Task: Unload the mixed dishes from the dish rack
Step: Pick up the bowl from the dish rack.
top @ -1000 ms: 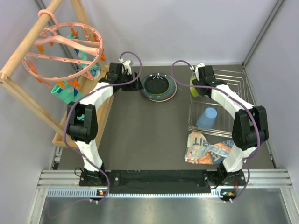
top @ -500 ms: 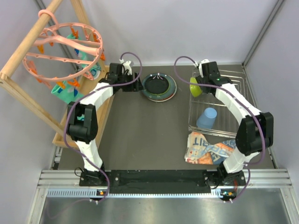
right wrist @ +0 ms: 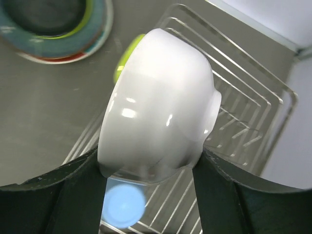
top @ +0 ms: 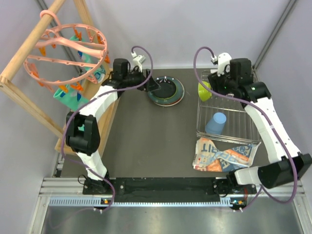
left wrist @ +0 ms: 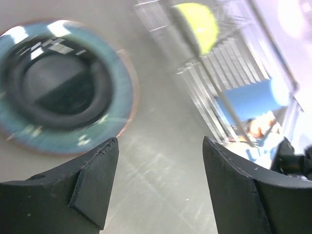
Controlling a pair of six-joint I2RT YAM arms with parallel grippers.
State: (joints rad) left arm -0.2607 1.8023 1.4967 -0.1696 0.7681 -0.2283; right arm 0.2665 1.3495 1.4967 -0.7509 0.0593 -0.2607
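Note:
My right gripper [right wrist: 148, 158] is shut on a small white bowl [right wrist: 158, 97], held on its side above the silver wire dish rack [right wrist: 239, 109]. In the rack a light blue cup [top: 216, 123] lies upside down, and a lime-green piece [top: 204, 90] leans at the far-left corner. On the table left of the rack sits a stack: a dark teal plate [top: 166, 91] on a pink-rimmed plate, with a lime-green rim showing inside it. My left gripper [top: 155, 85] hovers open at the stack's left edge, with only bare table between its fingers [left wrist: 100, 170].
A printed orange-blue-white packet [top: 222, 155] lies in front of the rack. A wooden frame [top: 29, 58] with a pink ring of clips [top: 68, 53] stands at the far left. Grey walls close in the back and both sides.
My right arm has lifted over the rack with the white bowl. My left gripper has shifted right, up to the plate stack's edge.

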